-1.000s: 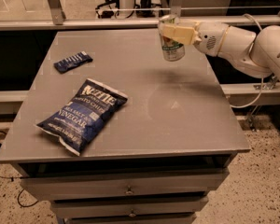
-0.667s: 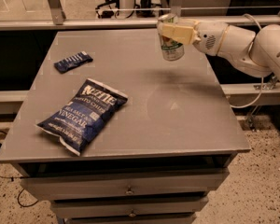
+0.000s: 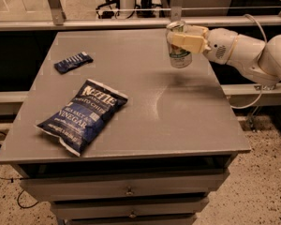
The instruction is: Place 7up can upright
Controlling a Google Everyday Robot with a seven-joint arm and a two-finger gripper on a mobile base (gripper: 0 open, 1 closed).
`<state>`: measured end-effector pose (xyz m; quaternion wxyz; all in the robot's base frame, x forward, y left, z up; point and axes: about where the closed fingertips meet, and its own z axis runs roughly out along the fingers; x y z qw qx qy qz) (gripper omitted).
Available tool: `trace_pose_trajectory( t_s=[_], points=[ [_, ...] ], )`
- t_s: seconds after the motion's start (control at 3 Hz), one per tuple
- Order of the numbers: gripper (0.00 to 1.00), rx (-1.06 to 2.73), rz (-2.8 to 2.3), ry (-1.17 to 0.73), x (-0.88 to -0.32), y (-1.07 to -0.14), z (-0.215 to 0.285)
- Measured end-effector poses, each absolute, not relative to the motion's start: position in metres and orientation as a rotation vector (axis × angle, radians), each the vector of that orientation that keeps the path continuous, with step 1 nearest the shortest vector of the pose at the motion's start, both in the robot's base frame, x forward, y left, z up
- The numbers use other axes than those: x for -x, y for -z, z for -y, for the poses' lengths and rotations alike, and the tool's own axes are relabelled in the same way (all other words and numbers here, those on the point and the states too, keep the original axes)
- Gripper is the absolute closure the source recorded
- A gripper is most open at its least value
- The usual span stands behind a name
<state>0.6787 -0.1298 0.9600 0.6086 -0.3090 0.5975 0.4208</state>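
Fingers (image 3: 189, 41) round can (image 3: 180, 58) — gripper (image 3: 174, 33) over table (image 3: 178, 116)

A single camera looks steeply down from in front of the table (image 3: 192, 121), at middling distance, taking in its whole top and the drawers (image 3: 84, 191) below. The gripper (image 3: 181, 40), clasped around the 7up can (image 3: 180, 56), appears upper right; the near table edge lies well below it.

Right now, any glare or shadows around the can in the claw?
Camera view: the claw, over the far right of the grey table, grips the small white-and-green aluminium 7up can; a soft dark shadow lies on the tabletop just below it, with a pale curved sheen beside that. No strong glare on the can.
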Motion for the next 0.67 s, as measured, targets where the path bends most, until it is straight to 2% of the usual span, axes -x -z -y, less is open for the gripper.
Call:
trace_pose_trajectory(
  t_s=[0.67],
  points=[
    [1.0,0.706,-1.326,-1.07,-0.66,-0.931,0.149]
  ],
)
